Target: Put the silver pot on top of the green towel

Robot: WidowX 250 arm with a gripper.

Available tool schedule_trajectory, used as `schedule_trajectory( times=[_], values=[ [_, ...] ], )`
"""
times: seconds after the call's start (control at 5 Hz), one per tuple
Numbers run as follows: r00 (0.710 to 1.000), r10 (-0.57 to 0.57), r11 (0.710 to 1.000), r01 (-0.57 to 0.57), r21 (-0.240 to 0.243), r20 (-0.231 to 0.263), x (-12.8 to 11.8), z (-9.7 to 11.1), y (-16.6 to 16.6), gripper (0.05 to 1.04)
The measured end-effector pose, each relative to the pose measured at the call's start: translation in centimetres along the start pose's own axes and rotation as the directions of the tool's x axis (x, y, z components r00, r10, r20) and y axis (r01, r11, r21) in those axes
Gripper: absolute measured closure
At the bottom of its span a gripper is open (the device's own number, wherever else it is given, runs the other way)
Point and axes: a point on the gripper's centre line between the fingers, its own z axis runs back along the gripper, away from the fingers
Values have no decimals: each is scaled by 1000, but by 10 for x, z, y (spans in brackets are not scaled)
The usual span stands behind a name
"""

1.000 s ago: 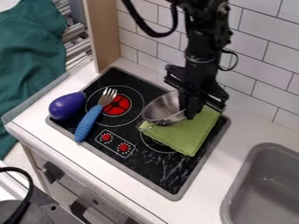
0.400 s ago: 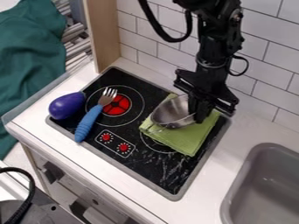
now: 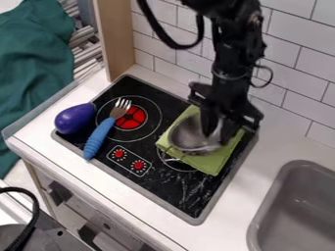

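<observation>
The black gripper (image 3: 218, 133) hangs over the right side of the silver pot (image 3: 188, 134), opening at the pot's right wall. One finger is inside the bowl and the other outside it. The pot is over the middle of the green towel (image 3: 211, 163), its open top facing up, with its thin handle toward the front left. Whether the pot's bottom touches the cloth I cannot tell. The towel lies flat on the right part of the black stove top, partly hidden by pot and gripper.
On the stove's left side lie a blue-handled fork (image 3: 102, 135) and a purple eggplant toy (image 3: 74, 118). A grey sink (image 3: 296, 206) is at the lower right. The white tiled wall (image 3: 294, 63) stands behind the counter.
The pot first moved right with the gripper, onto the towel area. Since then both have come slightly lower and the pot's tilt has changed a little. The towel stays in place.
</observation>
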Motion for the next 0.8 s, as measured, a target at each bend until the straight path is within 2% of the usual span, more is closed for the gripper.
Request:
schedule_trajectory(
  times=[0.2,0.4,0.6,0.8],
  values=[
    [1000,12,999,-11,-30,25,-7,14,-1,308],
    [999,18,998,-16,-54,46,-13,31,-2,77],
    [997,36,998,-33,-44,75,-19,49,2,76],
    [996,56,998,-53,-37,68,-28,54,10,79]
  ],
)
